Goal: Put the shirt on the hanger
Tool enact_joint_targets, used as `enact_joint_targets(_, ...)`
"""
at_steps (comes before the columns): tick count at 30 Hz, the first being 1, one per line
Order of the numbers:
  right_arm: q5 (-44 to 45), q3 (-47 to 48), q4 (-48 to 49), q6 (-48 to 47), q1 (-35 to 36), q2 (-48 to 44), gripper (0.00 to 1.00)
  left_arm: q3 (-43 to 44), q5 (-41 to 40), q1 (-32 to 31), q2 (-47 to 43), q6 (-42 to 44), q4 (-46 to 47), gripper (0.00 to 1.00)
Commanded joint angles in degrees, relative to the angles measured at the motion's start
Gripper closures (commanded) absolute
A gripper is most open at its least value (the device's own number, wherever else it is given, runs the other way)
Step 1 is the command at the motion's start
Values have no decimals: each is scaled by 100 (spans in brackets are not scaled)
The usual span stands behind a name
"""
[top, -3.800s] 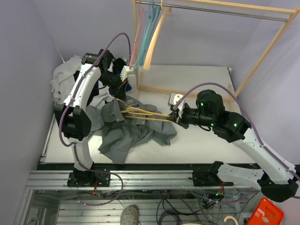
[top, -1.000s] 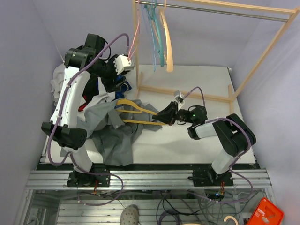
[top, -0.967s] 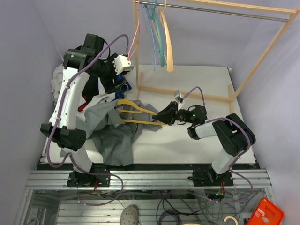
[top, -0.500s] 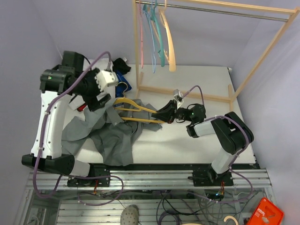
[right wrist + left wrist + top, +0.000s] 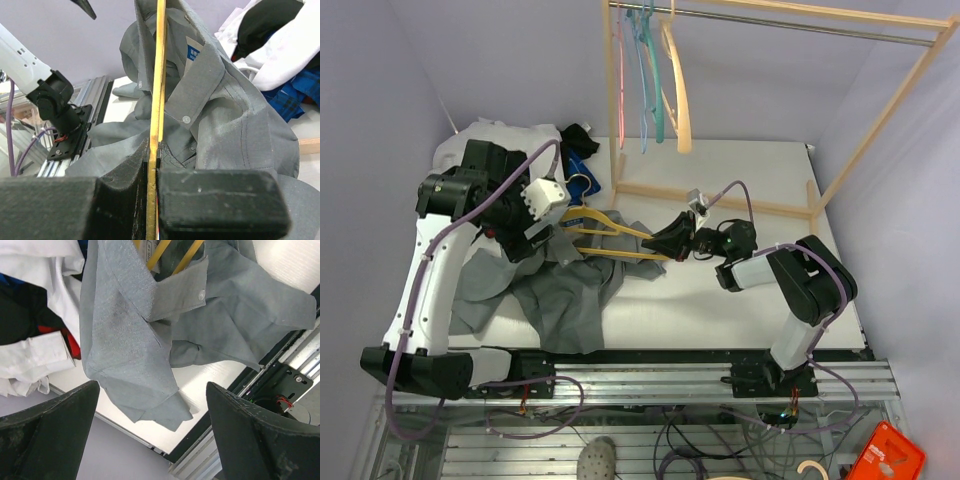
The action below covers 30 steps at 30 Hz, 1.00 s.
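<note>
top external | L hand (image 5: 545, 232) apart, now higher over shirt (image 5: 570, 295) | R hand (image 5: 658, 248) clamped on hanger (image 5: 630, 229)

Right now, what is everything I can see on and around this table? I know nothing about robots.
shirt: one, grey, crumpled on the table's left half
hanger: one, yellow, lying over the shirt by its collar
white clothing: a heap, white, far left corner
dark blue garment: one, dark blue, beside the heap
rack: one, pale wood, far side of the table
hanging hangers: at least three, pink, teal and cream, on the rack's rail
table: one, white, under it all
left gripper: one, black, open above the shirt
right gripper: one, black, shut on the hanger
</note>
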Motion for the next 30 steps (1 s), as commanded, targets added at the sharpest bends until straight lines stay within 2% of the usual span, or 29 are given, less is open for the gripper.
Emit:
enact_joint_targets(1, 130, 96, 519, -174, 2, -25, 100, -465, -355, -62, -242, -437, 682, 1)
enact_joint_targets(8, 141, 163, 441, -190, 2, -11, 100, -1536, -767, -62, -613, -738, 1705, 1)
enact_joint_targets(12, 134, 201, 438, -179, 2, -28, 100, -1923, -969, -63, -693, -882, 2092, 4)
enact_joint_targets(18, 110, 237, 506, -119, 2, 34, 100, -2316, -1305, -63, -750, -768, 2458, 2)
enact_joint_targets(25, -346, 347, 926, 164, 2, 285, 100, -1957, -1898, -63, -620, -667, 2770, 16)
enact_joint_targets(30, -554, 568, 1708, 883, -57, 692, 100, -1643, -2442, -63, -454, -203, 2832, 18)
